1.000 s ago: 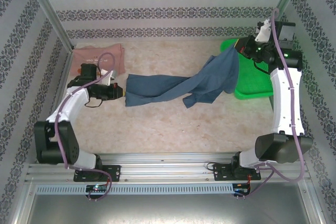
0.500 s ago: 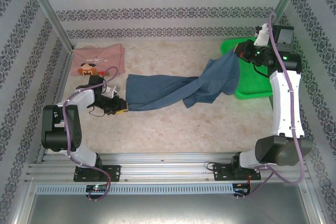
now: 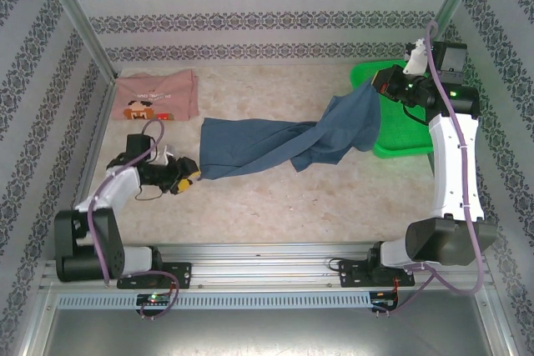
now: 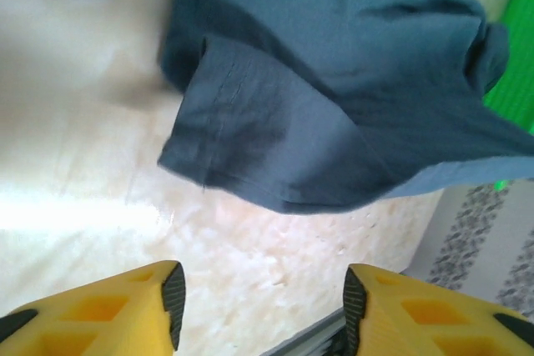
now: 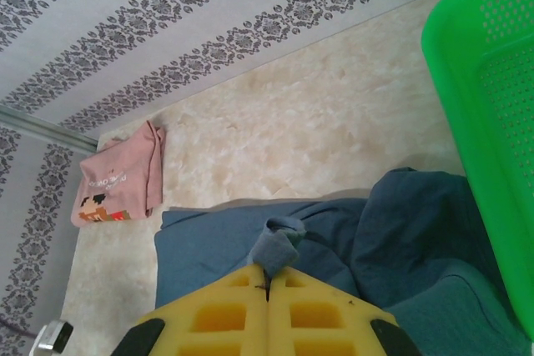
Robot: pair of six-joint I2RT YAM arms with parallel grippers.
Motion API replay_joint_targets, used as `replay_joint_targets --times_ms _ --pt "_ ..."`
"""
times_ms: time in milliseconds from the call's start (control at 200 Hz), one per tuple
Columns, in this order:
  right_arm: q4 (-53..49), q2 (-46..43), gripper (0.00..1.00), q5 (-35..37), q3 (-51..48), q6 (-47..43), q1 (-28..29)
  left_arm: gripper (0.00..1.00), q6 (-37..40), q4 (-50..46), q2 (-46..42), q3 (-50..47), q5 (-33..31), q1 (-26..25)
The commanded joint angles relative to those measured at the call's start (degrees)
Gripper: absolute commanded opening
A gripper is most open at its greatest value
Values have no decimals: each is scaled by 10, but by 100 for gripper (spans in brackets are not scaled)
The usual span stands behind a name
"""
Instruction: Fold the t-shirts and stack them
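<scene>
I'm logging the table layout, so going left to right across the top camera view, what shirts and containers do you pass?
Pink t-shirt → slate-blue t-shirt → green basket.

Top camera looking down from high, wrist cameras close, all sharing blue shirt [image 3: 250, 146]

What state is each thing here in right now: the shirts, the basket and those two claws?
blue shirt: unfolded, stretched across the table, one end lifted by the right gripper.
pink shirt: folded, flat in the far left corner, print up.
green basket: upright at far right; visible part holds nothing.
left gripper: open, just short of the blue shirt's corner.
right gripper: shut on a pinch of blue shirt.
</scene>
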Motion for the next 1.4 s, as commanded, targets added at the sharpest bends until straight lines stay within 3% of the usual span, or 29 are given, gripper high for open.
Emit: replay_joint_targets --times_ms 0,150,415,555,779,879,1054,1394 --pt "-3 -12 0 7 -2 -9 8 61 -186 77 -62 -68 2 4" --pt "-3 -10 0 6 1 -10 9 64 -353 176 -144 -164 -30 4" --pt "2 -7 0 7 -2 -11 9 62 -475 289 -136 -222 -114 -18" --pt "4 -7 0 8 -4 -8 10 59 -496 310 -105 -213 -118 -64" --pt "3 -10 0 12 -6 -8 11 57 -470 127 -202 -207 -154 -126" --pt "3 -11 0 13 -9 -10 11 56 -481 113 -219 -224 -163 -146" --pt "11 -10 0 11 -15 -4 11 54 -488 151 -143 -201 -194 -205" --pt "17 -19 0 12 -31 -4 13 49 -469 192 -22 -148 -236 -221"
